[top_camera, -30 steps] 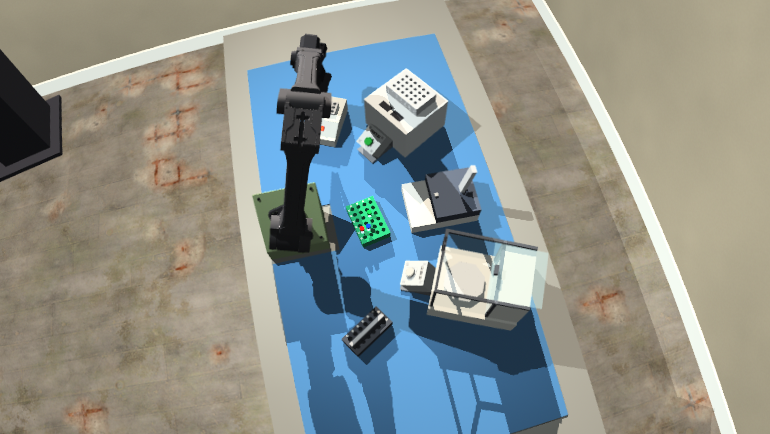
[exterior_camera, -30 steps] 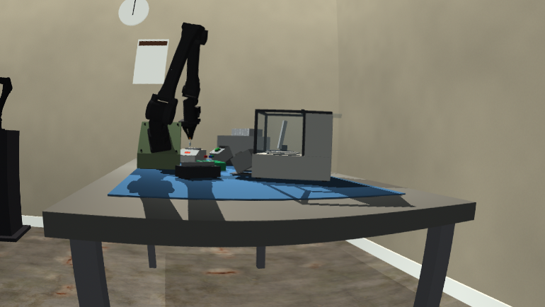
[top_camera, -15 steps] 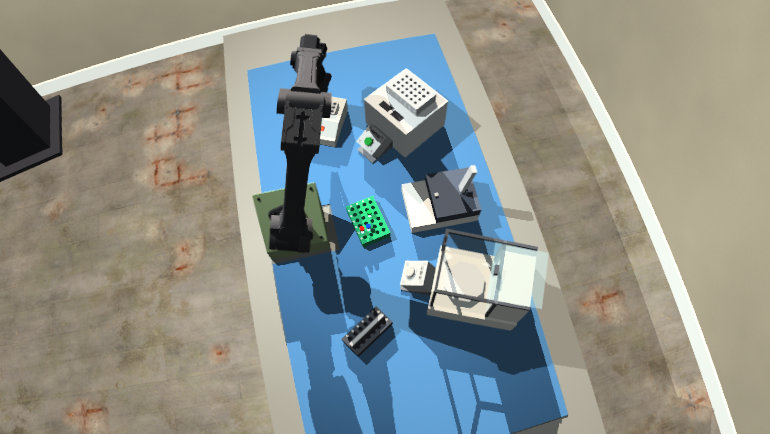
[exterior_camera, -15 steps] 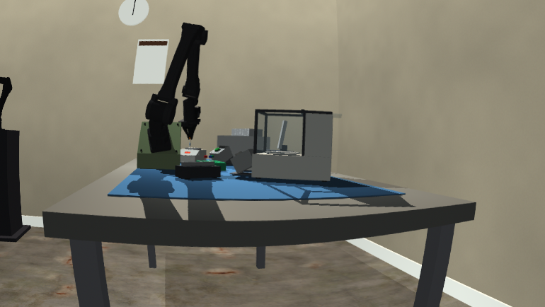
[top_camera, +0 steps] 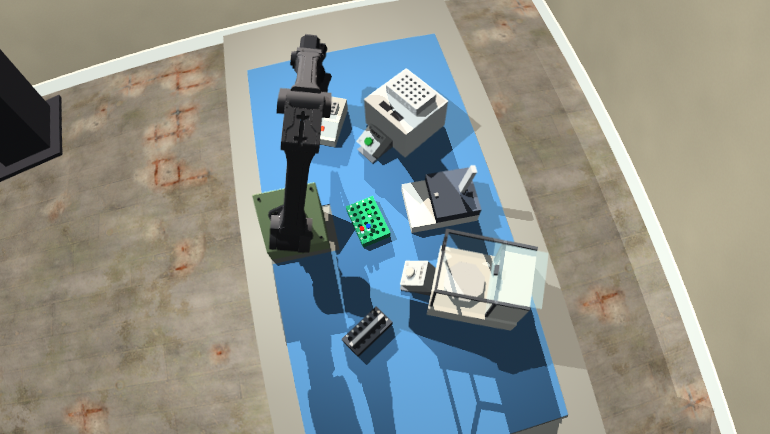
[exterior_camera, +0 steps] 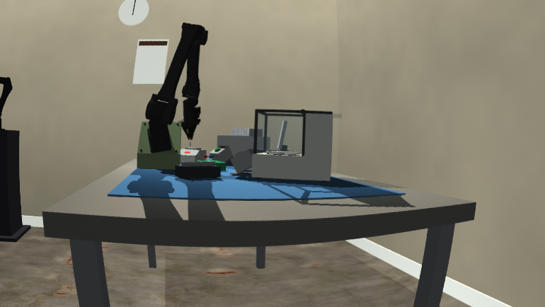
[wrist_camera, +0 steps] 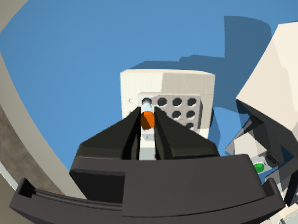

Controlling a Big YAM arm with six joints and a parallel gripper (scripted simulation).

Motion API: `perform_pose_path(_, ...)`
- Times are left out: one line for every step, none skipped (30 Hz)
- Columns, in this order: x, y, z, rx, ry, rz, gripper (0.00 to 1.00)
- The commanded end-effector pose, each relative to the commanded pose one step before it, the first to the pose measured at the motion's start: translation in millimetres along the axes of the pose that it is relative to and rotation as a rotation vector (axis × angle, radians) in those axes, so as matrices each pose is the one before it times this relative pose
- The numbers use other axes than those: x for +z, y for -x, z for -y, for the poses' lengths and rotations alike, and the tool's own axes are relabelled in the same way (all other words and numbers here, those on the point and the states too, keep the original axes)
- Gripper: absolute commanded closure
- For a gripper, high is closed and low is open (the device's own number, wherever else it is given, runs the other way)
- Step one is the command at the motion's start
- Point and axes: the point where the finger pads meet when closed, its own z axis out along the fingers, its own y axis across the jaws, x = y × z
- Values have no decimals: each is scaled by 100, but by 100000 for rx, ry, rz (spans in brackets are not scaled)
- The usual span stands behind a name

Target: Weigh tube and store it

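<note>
The light is bright and comes from one side, so hard dark shadows lie over the blue mat [top_camera: 377, 401] [exterior_camera: 244, 190] [wrist_camera: 90, 45]. The arm [top_camera: 297, 177] [exterior_camera: 173, 72] looks nearly black. In the exterior view, the tabletop's edge [exterior_camera: 259, 233] bends, and small parts look a little jagged.

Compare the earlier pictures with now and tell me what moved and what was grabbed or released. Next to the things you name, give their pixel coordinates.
Nothing visibly changed. The arm [top_camera: 296, 177] [exterior_camera: 193, 64] holds the same pose, and no grab or release shows. The gripper [exterior_camera: 190, 138] [wrist_camera: 147, 112] is over the white block [top_camera: 332, 134] [exterior_camera: 194, 156] [wrist_camera: 190, 82], shut on the orange-capped tube [wrist_camera: 147, 120]. The scale's door [top_camera: 533, 274] is still open.
</note>
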Motion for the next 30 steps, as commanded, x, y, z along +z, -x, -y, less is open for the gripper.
perform_pose_path(780, 676, 198, -402, 23, -980, 91)
perform_pose_path(-37, 85, -5, 32, 19, 130, 91)
perform_pose_path(-37, 86, -2, 40, 23, 129, 91)
perform_pose_path(-36, 87, 1, 47, 27, 129, 91)
perform_pose_path(-37, 89, 1, 49, 27, 130, 91)
perform_pose_path(-38, 90, -1, 44, 25, 134, 91)
perform_pose_path(-40, 91, -4, 37, 21, 140, 91)
perform_pose_path(-42, 93, -7, 29, 18, 145, 91)
perform_pose_path(-43, 94, -9, 25, 16, 148, 91)
perform_pose_path(-43, 95, -8, 29, 19, 149, 91)
perform_pose_path(0, 0, 0, 0, 0, 0, 91)
perform_pose_path(0, 0, 0, 0, 0, 0, 91)
perform_pose_path(-42, 97, -4, 54, 25, 148, 91)
perform_pose_path(-41, 98, 1, 44, 27, 145, 91)
perform_pose_path(-41, 98, 0, 45, 30, 145, 91)
perform_pose_path(-41, 98, 1, 51, 29, 145, 91)
perform_pose_path(-41, 98, -1, 49, 27, 146, 91)
perform_pose_path(-37, 85, -3, 34, 20, 126, 91)
perform_pose_path(1, -1, -3, -15, -7, -24, 91)
perform_pose_path(0, 31, -9, 17, 10, 103, 91)
perform_pose_path(1, 25, -7, 12, 10, 76, 91)
perform_pose_path(2, 2, 0, -7, -3, -18, 91)
perform_pose_path(3, -1, 3, -2, -2, -33, 91)
perform_pose_path(3, -1, 3, -1, -2, -33, 91)
perform_pose_path(3, -1, 3, -3, -2, -34, 91)
perform_pose_path(2, -1, 1, -6, -4, -32, 91)
perform_pose_path(2, -1, 1, -8, -5, -33, 91)
perform_pose_path(0, 0, 0, 0, 0, 0, 91)
perform_pose_path(0, 0, 0, 0, 0, 0, 91)
perform_pose_path(-1, 111, -28, 98, 51, 421, 91)
